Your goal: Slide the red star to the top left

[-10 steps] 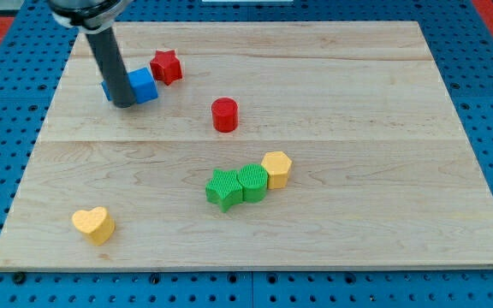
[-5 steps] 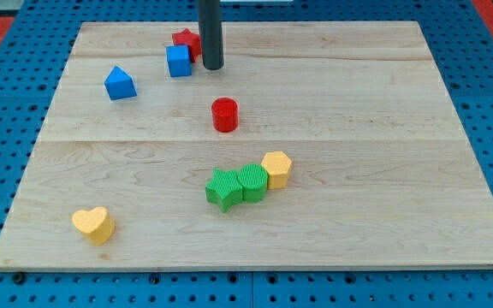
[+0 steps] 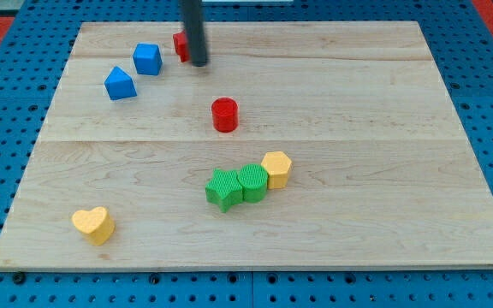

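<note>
The red star (image 3: pixel 180 45) sits near the view's top, left of centre, mostly hidden behind my rod. My tip (image 3: pixel 198 63) rests on the board against the star's right side. A blue cube (image 3: pixel 147 59) lies just left of the star, apart from it. A blue triangular block (image 3: pixel 120 84) lies further left and lower.
A red cylinder (image 3: pixel 224 115) stands mid-board below my tip. A green star (image 3: pixel 223 189), a green cylinder (image 3: pixel 252 182) and a yellow hexagon (image 3: pixel 276 168) touch in a row lower down. A yellow heart (image 3: pixel 93 224) lies at the bottom left. The wooden board (image 3: pixel 383 171) sits on blue pegboard.
My tip moved from the blue blocks to the star's right side, then shifted slightly left. The blue cube slid left and the star stayed about where it was.
</note>
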### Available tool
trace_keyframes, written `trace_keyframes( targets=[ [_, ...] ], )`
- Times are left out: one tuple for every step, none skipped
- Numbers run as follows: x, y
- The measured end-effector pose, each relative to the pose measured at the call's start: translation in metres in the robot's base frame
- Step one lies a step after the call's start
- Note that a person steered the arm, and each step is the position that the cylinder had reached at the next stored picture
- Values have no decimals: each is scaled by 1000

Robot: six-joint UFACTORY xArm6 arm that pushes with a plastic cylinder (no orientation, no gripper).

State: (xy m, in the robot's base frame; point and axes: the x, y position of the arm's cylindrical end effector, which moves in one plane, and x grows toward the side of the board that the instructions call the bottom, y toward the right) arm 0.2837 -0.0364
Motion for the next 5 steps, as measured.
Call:
trace_keyframes(
  targets=[
    [-23, -22],
    [-24, -58],
    [-32, -75],
    [-40, -113],
    [-41, -145]
  ],
)
